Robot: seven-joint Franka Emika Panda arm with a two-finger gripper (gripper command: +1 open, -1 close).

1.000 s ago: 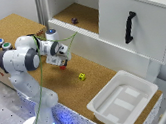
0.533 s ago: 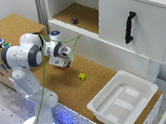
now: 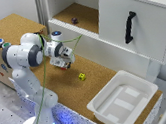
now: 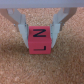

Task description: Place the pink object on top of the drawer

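In the wrist view the pink object (image 4: 40, 41), a small reddish-pink cube with dark letters on it, fills the gap between my two fingers. One finger (image 4: 22, 30) presses each side of it, so the gripper (image 4: 41, 39) is shut on it just over the cork floor. Seen from outside, the gripper (image 3: 63, 64) points down at the cork surface in front of the drawer (image 3: 12, 28), a light wooden box with a cork top at the exterior view's left. From there the cube shows as a small red patch.
A small yellow cube (image 3: 81, 77) lies on the cork to the exterior view's right of the gripper. A white plastic tub (image 3: 121, 100) stands further right. Behind is a white cabinet (image 3: 143, 22) with a black handle, with a small dark object (image 3: 75, 20) in its open bay.
The gripper has stayed at almost the same spot, shifting only slightly. The arm's pose is nearly unchanged.
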